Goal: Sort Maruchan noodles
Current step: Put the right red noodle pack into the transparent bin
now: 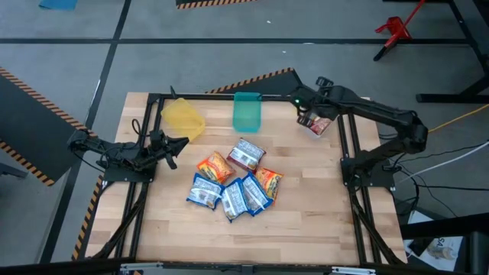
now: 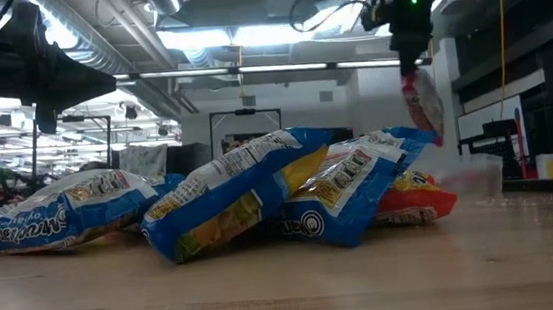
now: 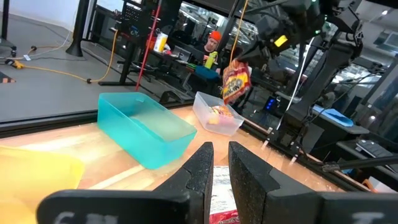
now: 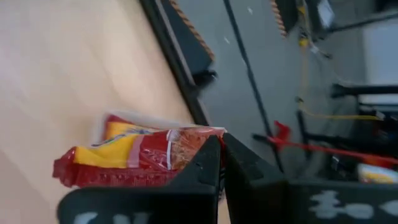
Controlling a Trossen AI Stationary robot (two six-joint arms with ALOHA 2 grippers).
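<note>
1. At about 1 o'clock on the surface [image 1: 306, 229], the right pincer [image 1: 315, 116] is clenched on one edge of a red packet [image 3: 235, 83], which hangs below it over the clear bin [image 3: 217, 115].
2. Doing this step well, as I judge it, means lowering until the packet's free end is inside the bin walls, then releasing, so it drops flat onto the packet already lying there rather than catching the rim.
3. Keep the descent straight; a dangling packet swings, and a sideways move could tip it over the bin's far side, near the edge of the surface.
4. Held by its upper edge, the red packet has its long axis close to vertical, its free end pointing down at the bin and tilted a little to one side in the low view.
5. Six other packets [image 1: 233, 183] lie in an overlapping heap at the surface's centre, blue ones toward 6 o'clock, orange ones at 3 and 9, a silver-red one at 12; their long axes point various ways.
6. Teal bin [image 1: 246, 112] sits at 12 o'clock, yellow bin [image 1: 183, 118] at 11.
7. Left pincer [image 1: 173, 147] waits at 9 o'clock, fingers close together and grasping nothing.
</note>
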